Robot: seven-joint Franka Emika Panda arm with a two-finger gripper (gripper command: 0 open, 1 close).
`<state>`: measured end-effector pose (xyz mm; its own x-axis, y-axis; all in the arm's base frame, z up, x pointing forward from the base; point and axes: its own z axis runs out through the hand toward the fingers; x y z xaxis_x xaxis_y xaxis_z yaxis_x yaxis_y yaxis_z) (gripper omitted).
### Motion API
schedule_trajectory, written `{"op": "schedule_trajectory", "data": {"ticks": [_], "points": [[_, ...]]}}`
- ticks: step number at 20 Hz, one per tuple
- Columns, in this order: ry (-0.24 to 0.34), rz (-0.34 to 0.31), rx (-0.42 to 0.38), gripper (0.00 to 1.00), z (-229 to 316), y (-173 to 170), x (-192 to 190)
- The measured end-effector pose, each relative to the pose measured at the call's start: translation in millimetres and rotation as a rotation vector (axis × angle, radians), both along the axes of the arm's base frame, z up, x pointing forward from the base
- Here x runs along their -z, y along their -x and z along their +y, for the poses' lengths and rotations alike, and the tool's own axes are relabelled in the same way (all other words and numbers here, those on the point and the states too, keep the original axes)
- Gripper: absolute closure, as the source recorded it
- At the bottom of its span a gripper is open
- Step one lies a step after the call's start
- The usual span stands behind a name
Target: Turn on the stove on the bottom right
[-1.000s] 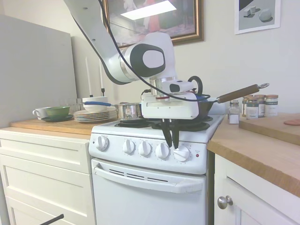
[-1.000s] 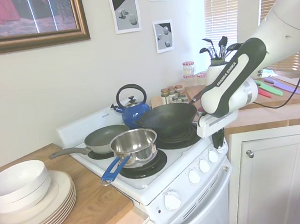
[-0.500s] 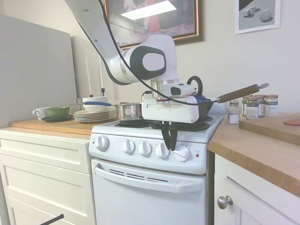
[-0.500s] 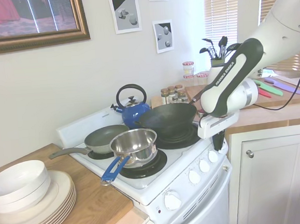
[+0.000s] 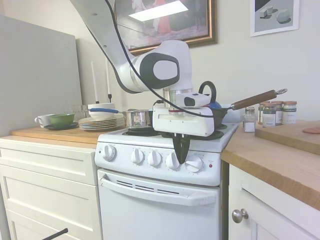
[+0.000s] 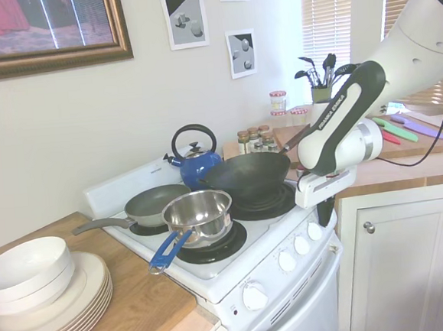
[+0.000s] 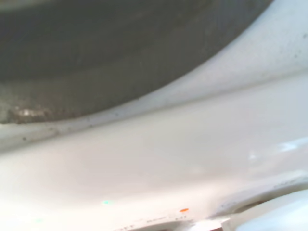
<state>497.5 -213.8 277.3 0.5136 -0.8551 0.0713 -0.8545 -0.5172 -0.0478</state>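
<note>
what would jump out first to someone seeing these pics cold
The big white arm hangs over the stove, its pincer pointing down at the control panel between the two rightmost knobs. Behind it, the burners are crowded: a steel saucepan at front, a black wok and a blue kettle at the back.

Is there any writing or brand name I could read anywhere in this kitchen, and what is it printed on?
"FRANKA EMIKA": printed along the dark band of the robot arm, running up its length, in the second exterior view.
Spice jars: labels too small to read.
Stove knob panel: any markings are too small to make out.
Wrist view: small marks on the white surface, too blurred to read.
</note>
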Motion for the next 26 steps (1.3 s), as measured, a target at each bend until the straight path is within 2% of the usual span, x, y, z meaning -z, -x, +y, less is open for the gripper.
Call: {"op": "schedule_trajectory", "data": {"ticks": [15, 26], "points": [[0.012, 0.018, 0.008, 1.0, -13, 2, 13], [0.044, -0.01, -0.07, 1.0, 31, 13, 12]]}}
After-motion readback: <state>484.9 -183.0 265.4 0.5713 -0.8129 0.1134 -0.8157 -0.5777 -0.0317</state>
